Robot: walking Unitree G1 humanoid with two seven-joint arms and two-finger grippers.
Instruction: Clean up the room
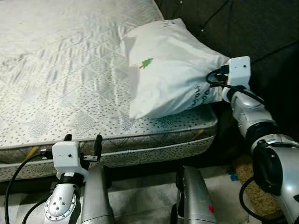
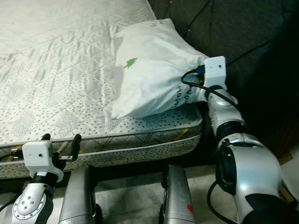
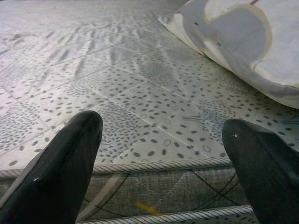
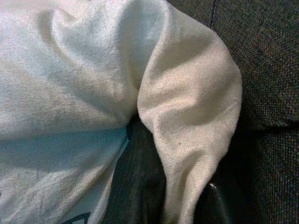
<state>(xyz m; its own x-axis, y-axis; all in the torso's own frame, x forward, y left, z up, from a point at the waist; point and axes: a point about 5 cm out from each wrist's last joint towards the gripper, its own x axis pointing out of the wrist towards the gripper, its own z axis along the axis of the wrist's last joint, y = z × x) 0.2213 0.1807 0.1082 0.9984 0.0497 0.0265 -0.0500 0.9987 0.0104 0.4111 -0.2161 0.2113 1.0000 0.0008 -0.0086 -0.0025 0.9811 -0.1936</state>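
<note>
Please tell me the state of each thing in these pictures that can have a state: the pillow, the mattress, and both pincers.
Pillow: lying on the mattress at its right corner, one corner bunched and gripped.
Mattress: bare, no sheet, quilted cover showing.
Right pincer: shut on the pillow's corner fabric.
Left pincer: open, holding nothing, at the mattress's near edge.

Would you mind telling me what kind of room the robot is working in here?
Most likely a bedroom: a bare quilted mattress fills the scene, a white pillow lies at its corner, and a dark padded headboard stands behind it.
</note>
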